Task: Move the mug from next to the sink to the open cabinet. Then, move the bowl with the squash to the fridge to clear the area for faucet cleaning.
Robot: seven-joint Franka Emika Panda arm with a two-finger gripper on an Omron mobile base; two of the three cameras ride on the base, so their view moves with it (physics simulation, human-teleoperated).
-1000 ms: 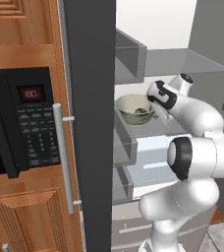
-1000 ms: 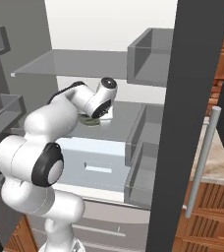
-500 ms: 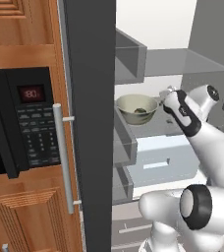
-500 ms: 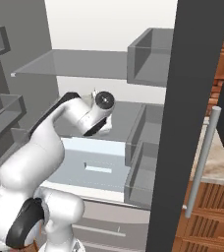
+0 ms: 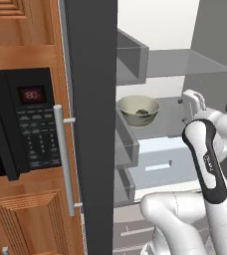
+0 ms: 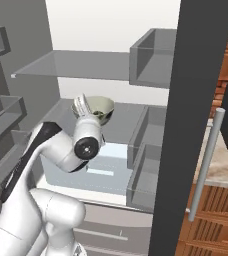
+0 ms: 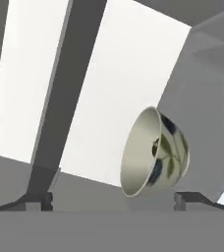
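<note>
The bowl sits upright on a fridge shelf, the squash inside it. The gripper hangs apart from it — fingers spread wide, pinching nothing — well back from the bowl's rim.

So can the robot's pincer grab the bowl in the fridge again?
Probably yes. The pincer stands open, facing the bowl on the fridge shelf, with nothing between them.
</note>
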